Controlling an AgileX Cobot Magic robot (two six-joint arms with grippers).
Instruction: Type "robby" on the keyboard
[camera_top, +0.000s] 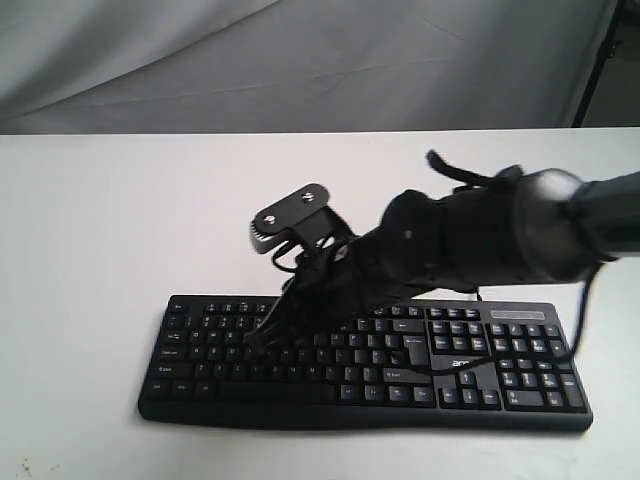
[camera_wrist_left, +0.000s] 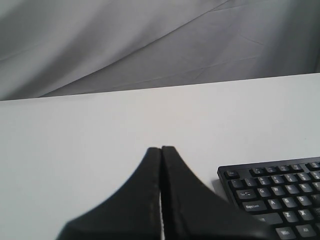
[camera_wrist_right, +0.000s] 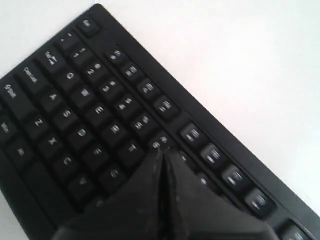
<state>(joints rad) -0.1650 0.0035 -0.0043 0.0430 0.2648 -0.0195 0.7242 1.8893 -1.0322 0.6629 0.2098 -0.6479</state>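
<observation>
The black keyboard (camera_top: 350, 385) lies near the front of the white table, with its number pad to the right. My right gripper (camera_top: 264, 342) reaches across from the right and is shut, its tips pointing down at the letter rows left of the middle. In the right wrist view the shut tips (camera_wrist_right: 162, 150) sit over the keyboard (camera_wrist_right: 75, 110) by the 6 key, above T; whether they touch a key is unclear. My left gripper (camera_wrist_left: 161, 149) is shut on nothing above bare table, left of the keyboard's (camera_wrist_left: 280, 195) Esc corner. It is out of the exterior view.
The white table (camera_top: 120, 230) stretches behind and left of the keyboard. A grey cloth backdrop (camera_top: 300, 60) hangs behind it. My bulky black right arm (camera_top: 500, 235) hangs over the keyboard's right half. A thin black cable (camera_top: 462, 368) loops over the keys near the number pad.
</observation>
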